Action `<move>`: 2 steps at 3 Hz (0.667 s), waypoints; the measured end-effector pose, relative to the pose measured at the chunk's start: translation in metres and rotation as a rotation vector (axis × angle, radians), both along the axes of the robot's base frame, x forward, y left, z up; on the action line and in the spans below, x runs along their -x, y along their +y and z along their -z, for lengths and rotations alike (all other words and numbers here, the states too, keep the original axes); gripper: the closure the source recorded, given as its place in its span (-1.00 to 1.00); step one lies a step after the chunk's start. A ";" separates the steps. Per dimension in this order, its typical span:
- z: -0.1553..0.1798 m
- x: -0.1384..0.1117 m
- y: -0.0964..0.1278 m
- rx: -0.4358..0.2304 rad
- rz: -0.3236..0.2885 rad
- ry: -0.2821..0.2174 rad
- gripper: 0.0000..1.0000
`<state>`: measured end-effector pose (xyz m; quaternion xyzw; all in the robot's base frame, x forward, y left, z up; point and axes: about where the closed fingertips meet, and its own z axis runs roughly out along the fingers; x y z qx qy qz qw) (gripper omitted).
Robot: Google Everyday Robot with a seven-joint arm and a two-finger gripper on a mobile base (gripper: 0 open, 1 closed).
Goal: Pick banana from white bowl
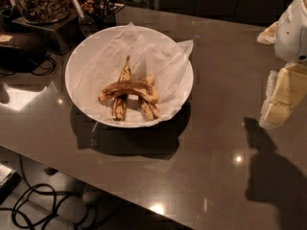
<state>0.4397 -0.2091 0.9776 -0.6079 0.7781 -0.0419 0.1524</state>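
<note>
**Banana in the bowl, end effector off to the right**

I see the banana point(128, 90) lying arched across the middle of the white bowl point(71, 75), on top of a slim straight banana point(124, 71) and a short stubby one point(149, 107). All three rest on the crinkled paper point(158, 56) lining the bowl.

The bowl sits toward the desk's far left corner. The desk point(216, 143) is a glossy grey-brown surface with small glints of light on it. My end effector point(280, 99) hangs at the right edge of the desk, well apart from the bowl, holding nothing. It is fully open. Its shadow point(276, 181) falls toward the near right corner.

At the far left edge stands a filled clear jar point(41, 1) on a dark stand point(53, 32). Below the near left corner, black cables point(33, 205) loop on the floor.
</note>
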 end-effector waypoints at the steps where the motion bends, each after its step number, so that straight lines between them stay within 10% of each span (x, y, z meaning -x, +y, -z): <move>1: 0.004 -0.005 0.026 0.071 -0.061 0.025 -1.00; 2: 0.016 -0.012 0.056 0.161 -0.145 0.054 -1.00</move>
